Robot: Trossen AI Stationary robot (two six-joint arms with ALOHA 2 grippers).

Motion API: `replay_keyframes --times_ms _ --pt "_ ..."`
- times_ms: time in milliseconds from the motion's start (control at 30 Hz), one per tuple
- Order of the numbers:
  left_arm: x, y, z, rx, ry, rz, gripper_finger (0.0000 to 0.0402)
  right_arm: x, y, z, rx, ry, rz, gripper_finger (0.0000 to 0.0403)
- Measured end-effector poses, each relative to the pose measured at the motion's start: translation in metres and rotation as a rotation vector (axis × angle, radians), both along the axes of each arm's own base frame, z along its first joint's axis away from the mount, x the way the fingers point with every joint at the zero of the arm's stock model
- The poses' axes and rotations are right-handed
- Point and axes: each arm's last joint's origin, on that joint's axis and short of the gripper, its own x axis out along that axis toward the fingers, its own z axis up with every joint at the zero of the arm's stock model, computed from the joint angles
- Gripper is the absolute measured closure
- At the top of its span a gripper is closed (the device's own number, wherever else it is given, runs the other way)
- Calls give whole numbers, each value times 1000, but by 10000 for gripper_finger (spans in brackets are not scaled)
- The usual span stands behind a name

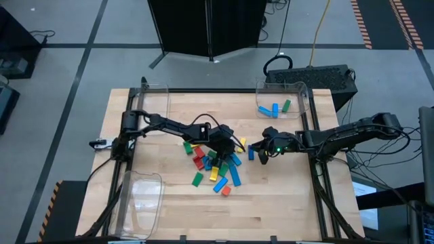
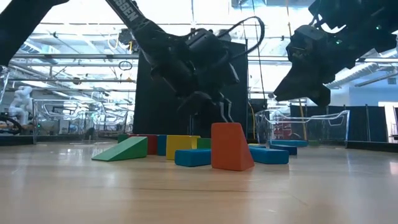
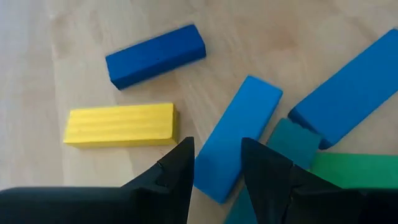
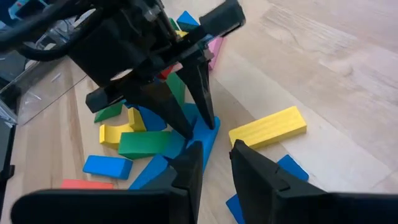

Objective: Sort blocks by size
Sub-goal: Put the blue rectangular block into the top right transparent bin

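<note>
The blocks (image 1: pixel 211 166) lie in a loose heap at the table's middle, in blue, green, yellow, red and orange. My left gripper (image 3: pixel 217 165) is over the heap's far side, slanting down and open. Its fingers stand on either side of a light blue bar (image 3: pixel 239 134) that lies flat, with one end between them. A yellow bar (image 3: pixel 121 124) and a dark blue bar (image 3: pixel 155 56) lie just beyond. My right gripper (image 1: pixel 261 150) hangs open above the table to the right of the heap, with nothing between its fingers (image 4: pixel 214 165). My left gripper straddles the near end of the light blue bar (image 3: pixel 214 180), coming slanting from above with its fingers along the bar. I cannot tell whether the fingers touch the bar's sides. The bar lies on the table and on the blocks next to it.
A clear bin (image 1: pixel 283 102) at the far right holds a few blue and green blocks. Two more clear bins stand at the far left (image 1: pixel 150 98) and near left (image 1: pixel 142 196). An orange wedge (image 2: pixel 230 146) stands at the heap's near side. Bare wood shows on the near right.
</note>
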Motion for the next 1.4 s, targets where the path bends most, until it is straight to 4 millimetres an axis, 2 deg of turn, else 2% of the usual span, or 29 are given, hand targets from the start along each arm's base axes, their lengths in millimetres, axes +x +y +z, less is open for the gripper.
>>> replay_keyframes --times_ms 267,733,967,1067,1233,1400 --pt "11 1 -8 -10 29 2 267 0 0 0 3 2 -5 323" --pt "-1 0 -7 -1 147 17 266 -2 6 -2 -6 19 -3 323" --pt "-2 1 -9 15 159 39 212 -2 6 -2 -4 18 -5 323" --pt "-2 1 -9 14 167 41 203 -2 5 -2 -7 17 -13 323" --pt "-4 1 -10 5 189 49 216 -2 5 -1 -8 16 -20 323" --pt "-4 2 -12 0 194 58 250 -2 5 -1 -7 14 -21 323"
